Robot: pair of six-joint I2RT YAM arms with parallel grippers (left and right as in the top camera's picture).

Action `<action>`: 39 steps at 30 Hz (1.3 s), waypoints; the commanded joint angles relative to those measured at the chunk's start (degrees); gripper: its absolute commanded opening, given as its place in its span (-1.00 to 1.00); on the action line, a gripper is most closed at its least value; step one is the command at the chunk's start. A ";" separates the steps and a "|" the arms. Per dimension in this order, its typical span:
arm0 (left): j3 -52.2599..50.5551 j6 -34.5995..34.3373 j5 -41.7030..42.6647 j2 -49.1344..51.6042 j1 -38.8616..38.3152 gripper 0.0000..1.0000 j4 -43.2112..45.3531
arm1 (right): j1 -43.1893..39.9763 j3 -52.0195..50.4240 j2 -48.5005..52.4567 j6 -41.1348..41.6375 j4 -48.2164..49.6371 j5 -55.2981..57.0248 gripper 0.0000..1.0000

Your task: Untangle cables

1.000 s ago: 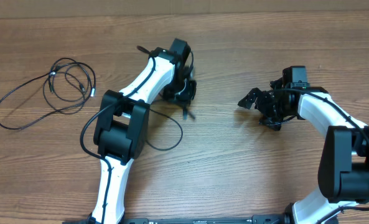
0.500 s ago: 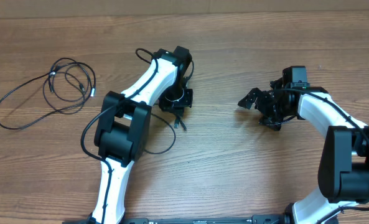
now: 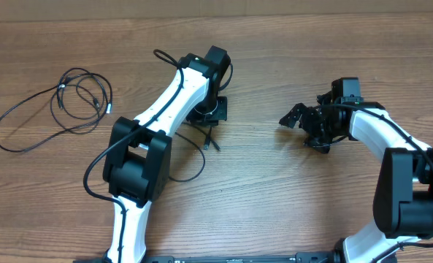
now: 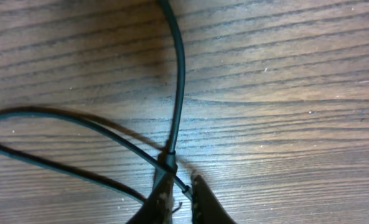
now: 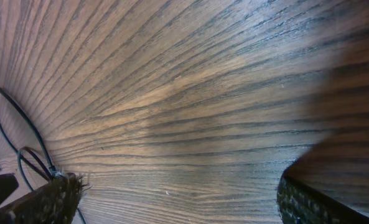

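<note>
The cables lay in two lots on the table (image 3: pixel 274 204), well apart; one cord (image 3: pixel 26 120) sat at the far left in loose loops, and a second cord (image 4: pixel 179 81) lay at the centre, under the left arm.

The left gripper (image 4: pixel 183 200) hung low over the centre cord; its fingers (image 4: pixel 204 202) stood close, with only a narrow gap; one strand ran down from the far side to their tips, and another crossed it from the left just there; whether they pinched the cord or merely straddled it, I could not tell. From overhead a plug (image 3: pixel 211 143) showed just near of that gripper, and a loop curved away toward the arm's base.

The right gripper (image 5: pixel 175 202) was spread wide and held nothing; it waited over bare wood to the right, well apart from both cords.

As a judgement, the job looked partly done; the two lots no longer touched each other, so the main parting seemed made. What was left: the centre cord crossed itself at the fingers and wanted drawing out into a plain line; the far-left cord looped over itself several times near its silver-tipped end (image 3: pixel 108 109), and whether it was one cord or two wound together could not be told from above; it had yet to be opened out.
</note>
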 commanded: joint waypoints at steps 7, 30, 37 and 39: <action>-3.32 -0.68 -1.14 -0.96 -0.48 0.26 0.61 | -0.31 -1.53 2.32 -0.70 0.00 5.95 1.00; -17.75 -4.24 -7.19 -0.96 -1.22 -0.80 15.67 | -0.31 -1.53 2.32 -0.70 0.00 5.95 1.00; -21.55 -4.02 -8.48 -0.96 -2.71 -0.91 17.49 | -0.31 -1.53 2.32 -0.70 0.00 5.95 0.99; -21.62 -4.02 -8.15 -0.96 -2.69 -0.91 17.07 | -0.31 -1.53 2.32 -0.70 0.00 5.95 1.00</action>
